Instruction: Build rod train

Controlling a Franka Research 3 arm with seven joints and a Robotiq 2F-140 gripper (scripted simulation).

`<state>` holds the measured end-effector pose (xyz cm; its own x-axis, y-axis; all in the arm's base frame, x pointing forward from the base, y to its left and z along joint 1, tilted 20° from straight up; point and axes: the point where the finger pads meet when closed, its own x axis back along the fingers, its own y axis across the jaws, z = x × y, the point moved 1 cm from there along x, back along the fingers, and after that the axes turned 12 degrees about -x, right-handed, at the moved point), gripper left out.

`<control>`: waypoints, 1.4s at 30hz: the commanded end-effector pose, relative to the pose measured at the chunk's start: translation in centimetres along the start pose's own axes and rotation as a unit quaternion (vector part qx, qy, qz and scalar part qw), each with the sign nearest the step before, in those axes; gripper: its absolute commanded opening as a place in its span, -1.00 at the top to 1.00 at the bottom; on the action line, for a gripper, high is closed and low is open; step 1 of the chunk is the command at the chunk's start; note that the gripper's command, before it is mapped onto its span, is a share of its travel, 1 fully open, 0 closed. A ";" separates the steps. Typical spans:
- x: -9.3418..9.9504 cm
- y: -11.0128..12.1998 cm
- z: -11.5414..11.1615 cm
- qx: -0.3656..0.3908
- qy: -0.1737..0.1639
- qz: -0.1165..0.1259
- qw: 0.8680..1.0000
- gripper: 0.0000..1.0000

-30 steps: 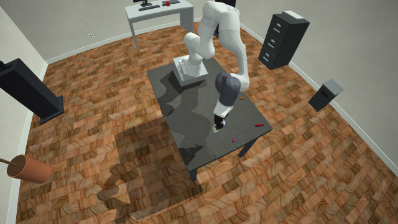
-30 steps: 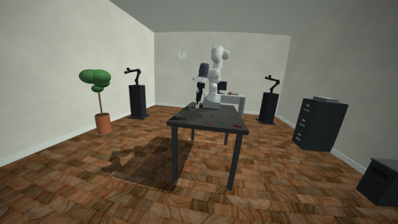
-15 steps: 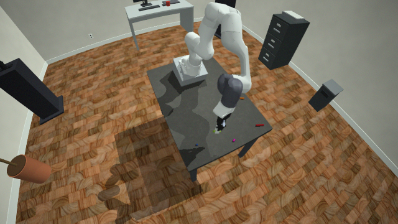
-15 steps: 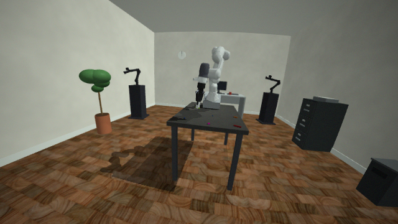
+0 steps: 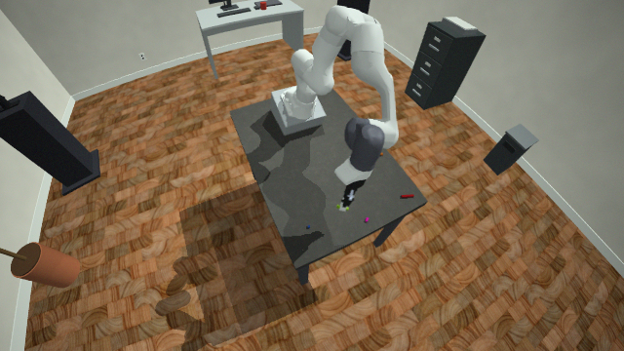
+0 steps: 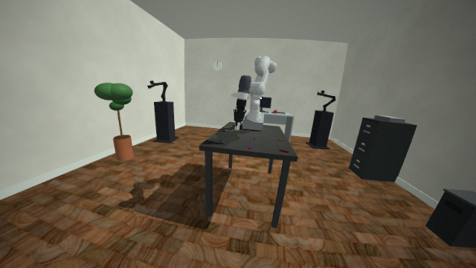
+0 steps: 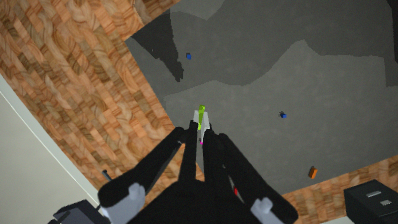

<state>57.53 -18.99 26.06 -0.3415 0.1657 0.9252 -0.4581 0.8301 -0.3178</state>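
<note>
While my hand (image 5: 343, 207) (image 6: 237, 128) (image 7: 199, 117) pinches the small lime rod (image 5: 347, 208) (image 6: 238, 129) (image 7: 202, 108) between its tips, five other rods lie apart on the dark grey bench (image 5: 288, 180) (image 6: 238, 146) (image 7: 345, 85). From left to right in the exterior view, I see a potted green plant (image 6: 113, 91) on the floor, then a tiny blue rod (image 5: 308, 227) (image 6: 220, 141) (image 7: 188, 56), my lime one, a short magenta rod (image 5: 367, 219) (image 6: 249, 148) (image 7: 201, 143), a second tiny blue rod (image 6: 254, 138) (image 7: 283, 115), an orange rod (image 5: 381, 154) (image 6: 281, 140) (image 7: 313, 172) and a long red rod (image 5: 407, 196) (image 6: 283, 151) (image 7: 236, 191); a dark filing cabinet (image 5: 446, 63) (image 6: 387, 149) stands farther right. My arm blocks the second blue from above. I count six rods: two blue, one each of lime, magenta, orange and red.

the gripper (image 5: 343, 208) (image 6: 237, 128) (image 7: 199, 117) and the lime rod (image 5: 347, 208) (image 6: 238, 129) (image 7: 202, 108) in its fingers are now a little closer to the magenta rod (image 5: 367, 219) (image 6: 249, 148) (image 7: 201, 143) than a second ago.
</note>
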 end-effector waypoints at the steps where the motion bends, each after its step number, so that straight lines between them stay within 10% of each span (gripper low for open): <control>1: 0.0 0.1 -0.4 -0.083 0.008 -0.004 0.996 0.75; 27: -0.3 0.0 -2.9 -0.283 0.006 -0.009 0.959 0.75; 42: -0.5 0.1 -4.8 -0.420 0.005 -0.015 0.907 0.75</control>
<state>61.47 -16.98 26.76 -0.3439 0.1506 0.9269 0.1897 0.9778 -0.0885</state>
